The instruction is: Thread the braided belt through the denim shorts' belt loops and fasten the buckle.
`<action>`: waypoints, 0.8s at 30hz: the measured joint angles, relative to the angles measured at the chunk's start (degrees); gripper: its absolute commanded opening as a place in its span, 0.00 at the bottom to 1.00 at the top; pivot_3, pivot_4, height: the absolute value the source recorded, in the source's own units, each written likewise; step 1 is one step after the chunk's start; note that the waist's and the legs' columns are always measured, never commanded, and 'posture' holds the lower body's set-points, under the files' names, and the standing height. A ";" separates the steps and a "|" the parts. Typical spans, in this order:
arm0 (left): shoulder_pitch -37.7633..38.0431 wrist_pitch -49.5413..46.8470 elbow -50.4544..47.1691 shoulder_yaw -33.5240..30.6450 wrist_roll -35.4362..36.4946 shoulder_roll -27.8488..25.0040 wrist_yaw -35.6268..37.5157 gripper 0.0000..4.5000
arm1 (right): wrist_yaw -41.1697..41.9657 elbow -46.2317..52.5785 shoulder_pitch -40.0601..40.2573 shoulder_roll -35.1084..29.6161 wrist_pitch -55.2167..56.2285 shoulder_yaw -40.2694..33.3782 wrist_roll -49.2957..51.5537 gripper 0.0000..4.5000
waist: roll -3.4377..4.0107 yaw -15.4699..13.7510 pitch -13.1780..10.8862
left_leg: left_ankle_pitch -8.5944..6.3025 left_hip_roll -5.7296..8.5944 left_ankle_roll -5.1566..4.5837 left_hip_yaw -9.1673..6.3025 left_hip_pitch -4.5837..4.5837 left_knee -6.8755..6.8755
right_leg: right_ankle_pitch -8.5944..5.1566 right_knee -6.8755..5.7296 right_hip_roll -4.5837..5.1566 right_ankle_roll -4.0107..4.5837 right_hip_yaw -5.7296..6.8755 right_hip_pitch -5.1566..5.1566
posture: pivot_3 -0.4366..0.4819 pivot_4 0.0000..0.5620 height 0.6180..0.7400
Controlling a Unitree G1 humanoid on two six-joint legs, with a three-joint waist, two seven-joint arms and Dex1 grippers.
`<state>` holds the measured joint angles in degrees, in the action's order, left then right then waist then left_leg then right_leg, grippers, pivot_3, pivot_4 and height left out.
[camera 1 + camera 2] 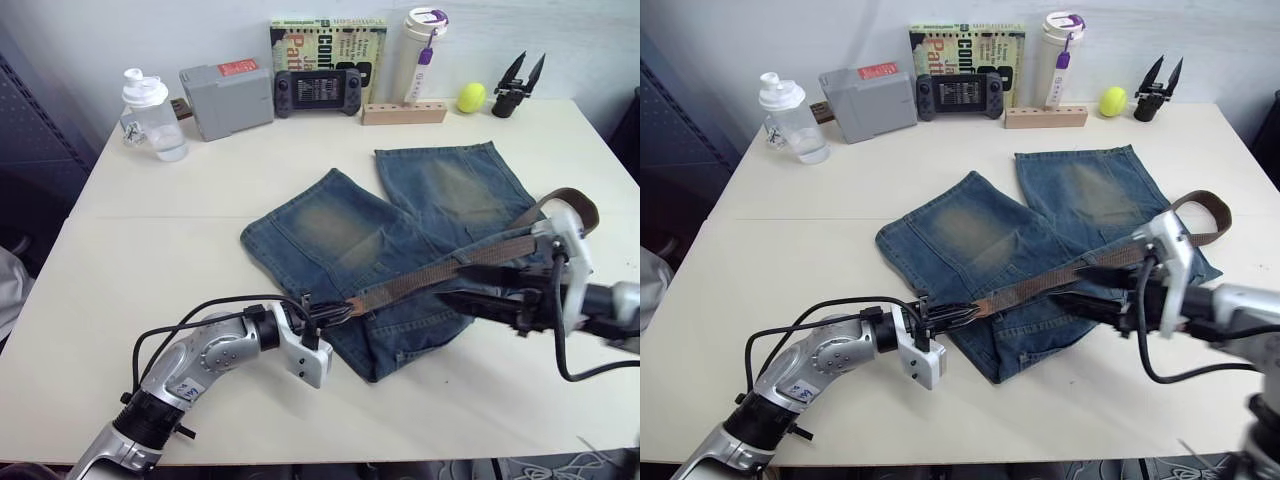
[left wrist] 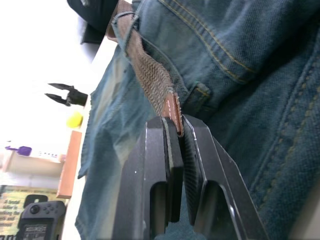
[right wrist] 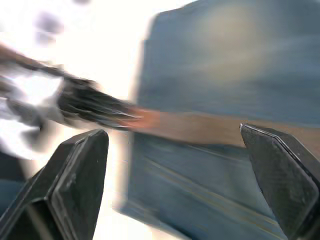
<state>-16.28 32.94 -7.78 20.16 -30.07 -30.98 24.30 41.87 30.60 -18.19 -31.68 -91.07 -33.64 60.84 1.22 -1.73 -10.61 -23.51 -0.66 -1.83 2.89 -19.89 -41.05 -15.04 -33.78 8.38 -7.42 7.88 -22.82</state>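
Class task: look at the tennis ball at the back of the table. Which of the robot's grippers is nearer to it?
Right. The right gripper is open over the shorts, below the tennis ball. The left gripper grips the belt tip, farther away.

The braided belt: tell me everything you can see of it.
The braided belt is a long, narrow brown strap, woven along its length, with a smooth stitched leather-look tip. It lies slantwise across the denim shorts near their waist. The left gripper is shut on the tip, which shows pinched between its fingers in the left wrist view. The far end curls into a loop past the shorts' edge, by the open right gripper. No buckle can be made out.
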 measured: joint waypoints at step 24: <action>-0.84 2.39 -0.06 -1.15 -1.98 -0.37 -2.85 0.00 | -70.18 -5.95 15.16 11.08 45.81 21.95 50.73 0.61 | 0.03 0.32 0.03 | 0.13 0.24 -0.14 0.78 -0.42 0.04 | 0.11 -0.11 0.12 -0.22 0.22 -0.68 | 0.48 0.27 0.88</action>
<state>-17.12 35.32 -7.84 19.01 -32.05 -31.34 21.45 -28.31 24.65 -3.02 -20.60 -45.27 -11.69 111.57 1.25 -1.40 -10.58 -23.38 -0.42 -1.97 3.67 -20.31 -41.01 -14.93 -33.89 8.50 -7.64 8.10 -23.50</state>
